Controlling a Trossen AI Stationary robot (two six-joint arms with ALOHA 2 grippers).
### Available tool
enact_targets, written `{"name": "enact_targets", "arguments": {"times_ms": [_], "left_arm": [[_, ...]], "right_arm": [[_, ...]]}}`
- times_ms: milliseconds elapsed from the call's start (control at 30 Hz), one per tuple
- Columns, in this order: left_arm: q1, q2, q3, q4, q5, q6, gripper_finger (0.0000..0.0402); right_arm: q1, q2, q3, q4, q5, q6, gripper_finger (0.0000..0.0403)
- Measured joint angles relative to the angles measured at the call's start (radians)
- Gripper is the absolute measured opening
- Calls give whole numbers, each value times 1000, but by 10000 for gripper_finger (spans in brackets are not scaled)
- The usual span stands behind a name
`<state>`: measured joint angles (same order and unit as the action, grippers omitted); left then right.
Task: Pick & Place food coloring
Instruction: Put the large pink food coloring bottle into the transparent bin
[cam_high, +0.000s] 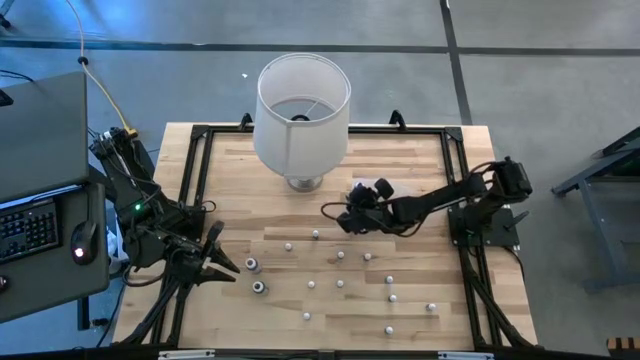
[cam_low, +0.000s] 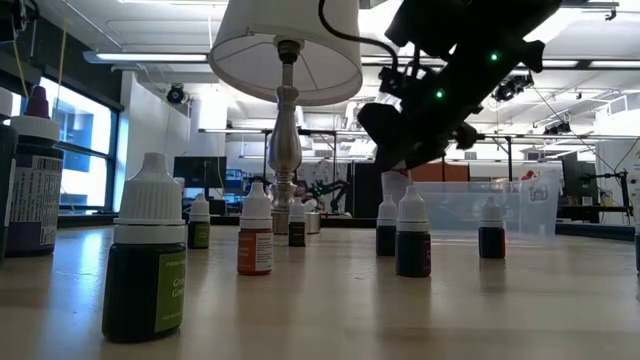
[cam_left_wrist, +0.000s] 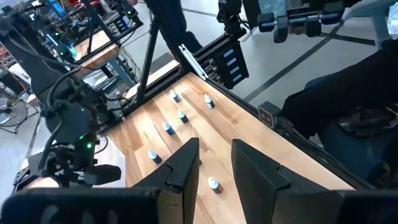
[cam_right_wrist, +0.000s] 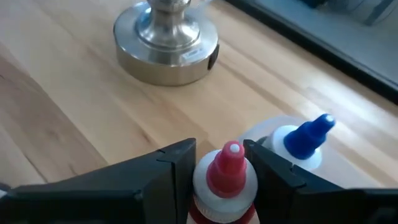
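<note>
Several tiny white-capped food coloring bottles (cam_high: 340, 284) stand upright, scattered over the wooden table (cam_high: 420, 160). My right gripper (cam_right_wrist: 221, 168) is right of the lamp base (cam_right_wrist: 165, 43), its fingers on either side of a white bottle with a red tip (cam_right_wrist: 227, 165). A blue-tipped bottle (cam_right_wrist: 306, 138) is close beside it. My left gripper (cam_left_wrist: 214, 165) hovers open near the table's left edge (cam_high: 215, 262), nothing between its fingers. Two bottles (cam_high: 255, 276) stand just right of it. My right gripper has the red-tipped bottle between its two fingers, which lie against the white shoulder (cam_right_wrist: 202, 183) under the tip. They come slanting down toward the lamp base. The bottle is upright. Its lower part lies outside the view, so whether it stands on the table I cannot tell.
A big white lamp (cam_high: 300, 105) stands at the table's far middle on a metal base (cam_high: 305, 182). A black frame (cam_high: 195, 170) rims the table. A clear plastic tub (cam_low: 500, 205) shows behind the bottles in the low view. A desk with a keyboard (cam_high: 30, 230) is at the left.
</note>
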<state>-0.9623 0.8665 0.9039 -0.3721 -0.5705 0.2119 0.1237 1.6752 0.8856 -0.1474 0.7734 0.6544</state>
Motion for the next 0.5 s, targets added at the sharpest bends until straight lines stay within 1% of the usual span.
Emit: {"name": "enact_targets", "arguments": {"times_ms": [100,300,400,500], "left_arm": [[0,0,0,1,0,0,92],[0,0,0,2,1,-11,92],[0,0,0,2,1,-11,92],[0,0,0,3,0,-11,92]], "right_arm": [[-15,0,0,4,-32,-4,141],[-20,0,0,7,-36,-58,157],[-9,-12,0,16,-62,-108,161],[14,-48,29,15,-93,-146,162]]}}
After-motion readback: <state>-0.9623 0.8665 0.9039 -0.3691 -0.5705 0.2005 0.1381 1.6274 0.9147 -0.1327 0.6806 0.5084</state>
